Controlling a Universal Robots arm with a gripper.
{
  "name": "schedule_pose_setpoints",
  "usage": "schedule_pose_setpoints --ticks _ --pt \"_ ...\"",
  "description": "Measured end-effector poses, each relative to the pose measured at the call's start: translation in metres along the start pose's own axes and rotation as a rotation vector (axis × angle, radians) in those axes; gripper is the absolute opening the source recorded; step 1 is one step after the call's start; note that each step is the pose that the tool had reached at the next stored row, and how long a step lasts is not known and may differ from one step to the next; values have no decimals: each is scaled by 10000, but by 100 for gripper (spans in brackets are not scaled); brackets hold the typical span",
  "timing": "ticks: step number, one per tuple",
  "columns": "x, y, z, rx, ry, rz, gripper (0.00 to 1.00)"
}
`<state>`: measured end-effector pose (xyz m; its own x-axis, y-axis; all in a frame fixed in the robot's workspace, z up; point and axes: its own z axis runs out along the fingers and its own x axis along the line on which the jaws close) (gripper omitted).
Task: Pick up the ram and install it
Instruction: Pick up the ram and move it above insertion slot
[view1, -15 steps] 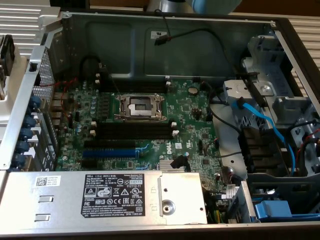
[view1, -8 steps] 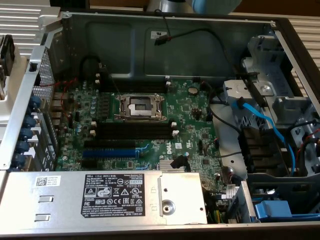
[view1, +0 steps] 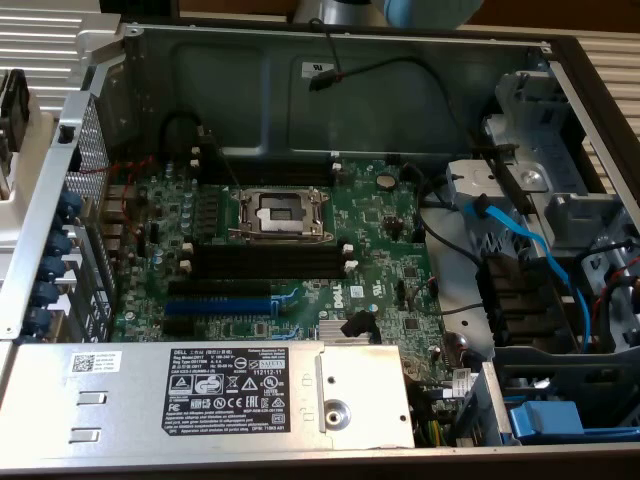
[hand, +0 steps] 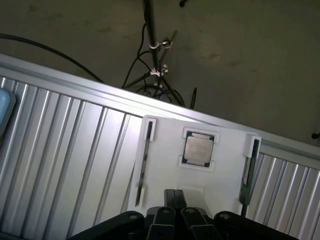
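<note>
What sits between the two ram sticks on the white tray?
In the wrist view, a processor chip seated in the white tray lies between one ram stick and the other ram stick, apart from both.

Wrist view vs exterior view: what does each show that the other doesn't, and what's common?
Wrist view only: the shut tool, holding nothing, by a white holder with a CPU between two ram sticks standing on edge. Past the table's edge is a dark floor with cables.
Exterior view only: the open case, its motherboard, CPU socket, black slots, blue slot and power supply.
Shared: the ribbed metal table.
</note>
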<state>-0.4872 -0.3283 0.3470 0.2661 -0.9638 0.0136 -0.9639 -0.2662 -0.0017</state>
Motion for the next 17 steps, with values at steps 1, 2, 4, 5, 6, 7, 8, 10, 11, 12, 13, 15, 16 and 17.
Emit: schedule_pose_setpoints --ticks 1,2,4,5,6,7,8,10,11,12,13,15,16,17 --pt "0 0 18 -1 0 -1 10" --pt "0 0 36 -2 0 0 10" --pt "-1 0 72 -2 0 0 10" --pt "0 1 92 -1 0 1 10" --pt "4 2 109 -2 0 1 10" --pt "11 5 128 0 0 1 10" --pt "17 7 146 0 -1 1 10" --pt "18 18 173 -1 -1 1 10" --pt "18 22 181 -3 -1 0 10" --pt "26 26 194 -2 -1 -1 10" --pt "37 29 209 1 -1 0 10" --pt "74 39 243 -1 -1 0 10" --pt "92 41 261 2 -2 1 10" --pt "97 39 279 1 -3 -1 10"
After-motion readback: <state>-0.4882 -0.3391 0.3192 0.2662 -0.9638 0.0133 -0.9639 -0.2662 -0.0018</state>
